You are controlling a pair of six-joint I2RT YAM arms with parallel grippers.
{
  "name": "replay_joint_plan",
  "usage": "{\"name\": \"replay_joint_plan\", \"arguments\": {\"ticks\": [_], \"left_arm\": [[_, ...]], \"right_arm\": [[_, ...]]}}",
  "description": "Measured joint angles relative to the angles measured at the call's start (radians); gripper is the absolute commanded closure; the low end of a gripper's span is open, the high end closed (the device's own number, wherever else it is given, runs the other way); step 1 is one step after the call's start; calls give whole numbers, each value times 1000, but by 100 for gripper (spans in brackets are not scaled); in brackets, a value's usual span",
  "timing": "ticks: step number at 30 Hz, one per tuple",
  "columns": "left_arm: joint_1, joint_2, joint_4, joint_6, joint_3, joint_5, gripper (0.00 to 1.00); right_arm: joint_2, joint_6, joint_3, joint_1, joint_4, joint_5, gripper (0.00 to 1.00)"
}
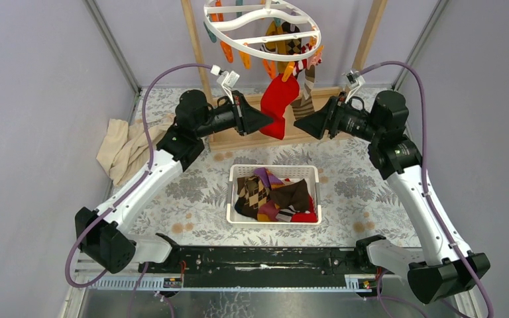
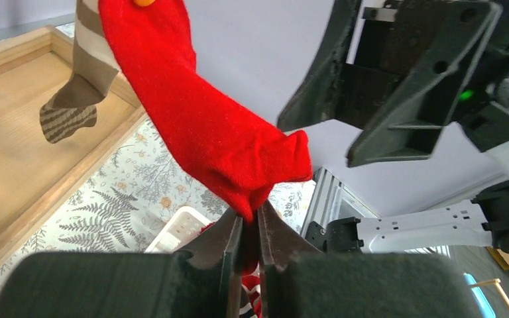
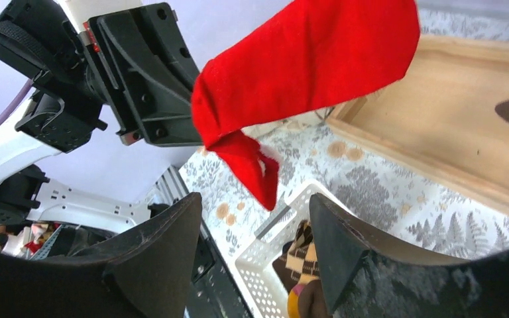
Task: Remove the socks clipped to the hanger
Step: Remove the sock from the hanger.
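Note:
The white ring hanger [image 1: 262, 26] hangs at the top middle with several socks [image 1: 288, 43] clipped under it. A red sock [image 1: 278, 99] dangles from an orange clip [image 1: 289, 71]. My left gripper [image 1: 269, 120] is shut on the lower end of that red sock [image 2: 205, 126], which is pinched between the jaws of the left gripper [image 2: 250, 215]. My right gripper [image 1: 297, 124] stands open just right of the sock. In the right wrist view the red sock [image 3: 305, 73] hangs free above the gap of the right gripper [image 3: 255, 205], touching neither finger.
A brown-and-beige striped sock [image 1: 305, 99] hangs right of the red one. Below stands a white basket [image 1: 273, 168] holding several socks. A beige cloth [image 1: 127, 147] lies at the left. The wooden rack posts [image 1: 195, 46] and base [image 2: 13, 132] stand behind.

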Motion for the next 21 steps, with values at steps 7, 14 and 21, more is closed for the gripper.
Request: {"name": "replay_joint_plan", "arguments": {"ticks": [7,14,21], "left_arm": [[9,5,-67,-5,50,70,82],[22,15,-105,-36,52,126,81],[28,15,-115,-69,78,159,81]], "right_arm": [[2,82,-98,-2,299,49,34],[42,89,-101,-5,521,136,33],[158,93,-75,-6,641,178,33]]}}
